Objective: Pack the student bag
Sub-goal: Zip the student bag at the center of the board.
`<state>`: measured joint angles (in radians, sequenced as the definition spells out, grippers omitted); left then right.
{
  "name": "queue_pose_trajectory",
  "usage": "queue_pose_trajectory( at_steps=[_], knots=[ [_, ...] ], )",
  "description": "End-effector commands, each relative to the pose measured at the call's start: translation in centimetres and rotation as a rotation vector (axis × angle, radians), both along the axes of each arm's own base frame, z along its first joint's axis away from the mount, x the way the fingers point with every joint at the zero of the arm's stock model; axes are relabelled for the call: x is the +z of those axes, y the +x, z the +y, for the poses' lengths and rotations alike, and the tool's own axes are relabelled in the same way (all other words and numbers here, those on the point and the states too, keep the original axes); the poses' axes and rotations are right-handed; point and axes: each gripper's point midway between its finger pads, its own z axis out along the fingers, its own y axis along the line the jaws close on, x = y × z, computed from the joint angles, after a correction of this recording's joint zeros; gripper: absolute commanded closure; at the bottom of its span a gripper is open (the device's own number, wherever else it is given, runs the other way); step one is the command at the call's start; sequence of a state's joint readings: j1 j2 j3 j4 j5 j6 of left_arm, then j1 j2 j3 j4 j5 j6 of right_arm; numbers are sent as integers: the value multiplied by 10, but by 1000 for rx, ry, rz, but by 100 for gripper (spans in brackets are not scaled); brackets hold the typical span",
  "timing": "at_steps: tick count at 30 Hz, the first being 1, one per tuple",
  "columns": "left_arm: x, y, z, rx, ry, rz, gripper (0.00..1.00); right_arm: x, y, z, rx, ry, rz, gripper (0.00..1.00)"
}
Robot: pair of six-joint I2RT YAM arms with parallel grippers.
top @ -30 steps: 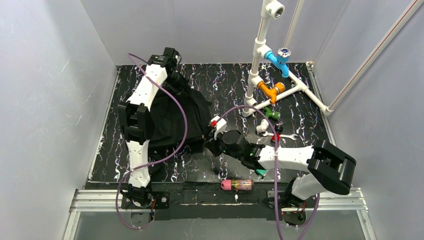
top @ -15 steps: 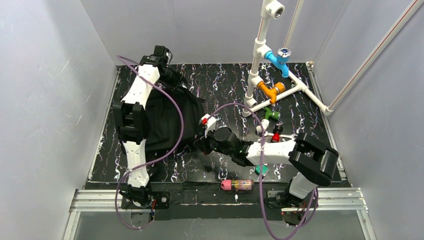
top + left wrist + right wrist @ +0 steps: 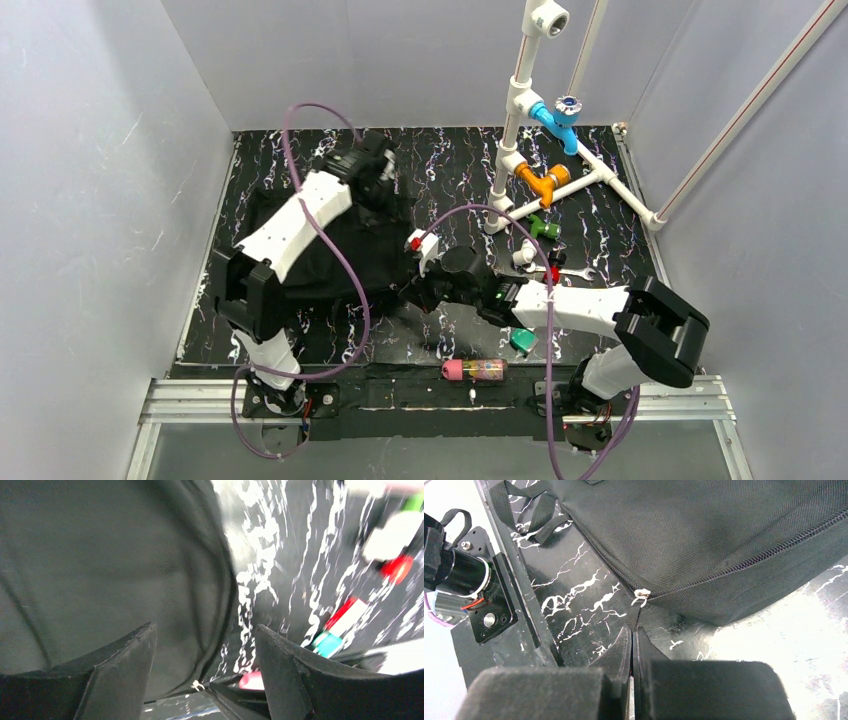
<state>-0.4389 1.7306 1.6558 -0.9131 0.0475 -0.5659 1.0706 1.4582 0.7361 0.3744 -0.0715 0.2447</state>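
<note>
The student bag, a big black fabric backpack, lies flat on the left half of the table. My left gripper hovers over its far right corner. In the left wrist view that gripper is open, with bag cloth and table showing between its fingers. My right gripper sits at the bag's near right edge. In the right wrist view this gripper is shut on the black webbing tab of the zipper pull. The zipper line looks closed.
A pink-capped drink bottle lies at the near edge between the arm bases. A white pipe frame with blue and orange fittings stands at the back right. A wrench, a teal piece and small fittings lie right of centre. Bag straps trail near the left base.
My left gripper has opened and swung from the bag's far left corner rightward over the bag, which now lies flatter. My right gripper stays shut on the zipper tab.
</note>
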Motion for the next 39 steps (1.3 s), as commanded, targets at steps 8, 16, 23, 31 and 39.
queue_pose_trajectory(
  at_steps=[8,16,23,31,39],
  knots=[
    [-44,-33,-30,-172,212,51,30,17,-1,-21,-3,25,-44,99],
    [-70,-19,-62,-171,131,94,43,8,2,-25,-12,-16,-61,99],
    [-41,39,-47,60,37,-31,100,-5,3,-28,-6,-85,-59,99],
    [47,134,5,532,-228,-285,100,-18,-67,51,136,65,48,99],
    [75,131,23,739,-322,-376,100,-61,-51,73,151,0,20,99]
  ],
)
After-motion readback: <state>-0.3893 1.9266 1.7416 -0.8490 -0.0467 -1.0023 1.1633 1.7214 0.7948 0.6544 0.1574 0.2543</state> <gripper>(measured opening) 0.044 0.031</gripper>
